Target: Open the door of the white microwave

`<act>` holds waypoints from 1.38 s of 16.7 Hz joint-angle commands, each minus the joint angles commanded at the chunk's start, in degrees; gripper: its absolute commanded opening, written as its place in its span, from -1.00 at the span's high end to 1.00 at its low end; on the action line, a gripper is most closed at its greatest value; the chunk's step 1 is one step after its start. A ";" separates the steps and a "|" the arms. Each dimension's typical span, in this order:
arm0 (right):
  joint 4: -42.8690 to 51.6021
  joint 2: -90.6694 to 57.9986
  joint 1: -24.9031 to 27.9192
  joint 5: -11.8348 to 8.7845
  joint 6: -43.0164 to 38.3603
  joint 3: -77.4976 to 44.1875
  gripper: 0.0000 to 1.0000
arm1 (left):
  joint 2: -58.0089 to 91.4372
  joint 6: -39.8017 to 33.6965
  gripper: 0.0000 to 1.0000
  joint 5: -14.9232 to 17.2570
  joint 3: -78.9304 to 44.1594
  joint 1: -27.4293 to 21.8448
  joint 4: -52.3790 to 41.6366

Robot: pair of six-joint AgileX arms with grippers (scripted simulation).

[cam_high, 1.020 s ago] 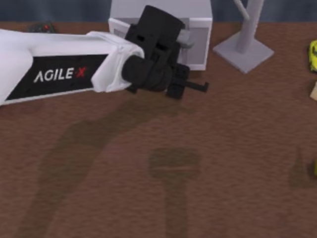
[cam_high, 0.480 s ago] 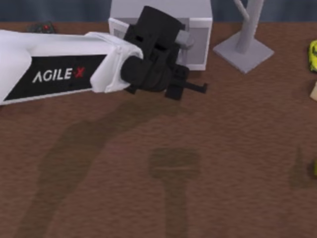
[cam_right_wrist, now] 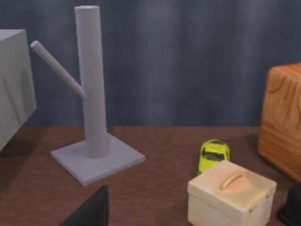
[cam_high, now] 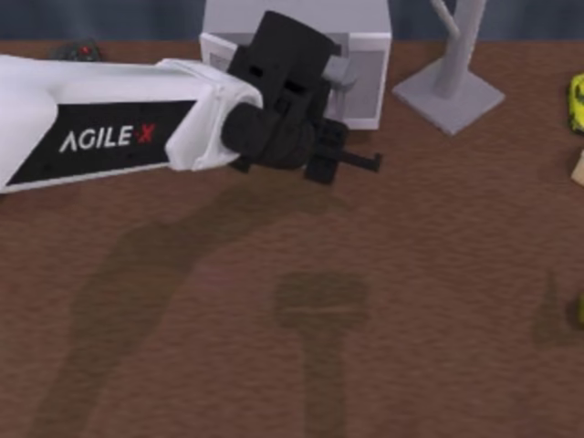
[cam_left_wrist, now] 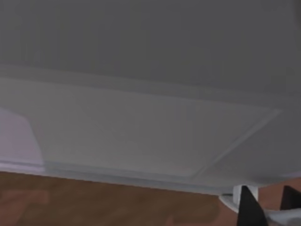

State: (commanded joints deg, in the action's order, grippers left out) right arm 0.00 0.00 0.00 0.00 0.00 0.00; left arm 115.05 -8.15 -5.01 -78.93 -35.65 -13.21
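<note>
The left gripper (cam_high: 360, 161) sits right at the white microwave (cam_high: 297, 36), against its door (cam_high: 356, 87); its finger state cannot be told.

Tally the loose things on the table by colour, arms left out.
White or grey: 2, microwave and stand.
Yellow: 2, toy car and another item.
Cream: 1, lidded box.
Wood-brown: 1, block.
Dark with red: 1, small item.
Black: 1, item by the lidded box.
Total: at least 8.
</note>
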 joint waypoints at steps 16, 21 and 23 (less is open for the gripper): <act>0.00 0.00 0.00 0.00 0.00 0.00 -1.00 | -2.04 3.28 1.00 2.91 2.55 0.96 1.24; 0.00 0.00 0.00 0.00 0.00 0.00 -1.00 | -2.20 3.92 1.00 3.35 3.25 1.25 1.27; 0.00 0.00 0.00 0.00 0.00 0.00 -1.00 | -2.20 3.92 1.00 3.35 3.25 1.25 1.27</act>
State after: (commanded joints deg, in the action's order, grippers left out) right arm 0.00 0.00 0.00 0.00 0.00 0.00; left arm 112.86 -4.23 -1.65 -75.69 -34.39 -11.94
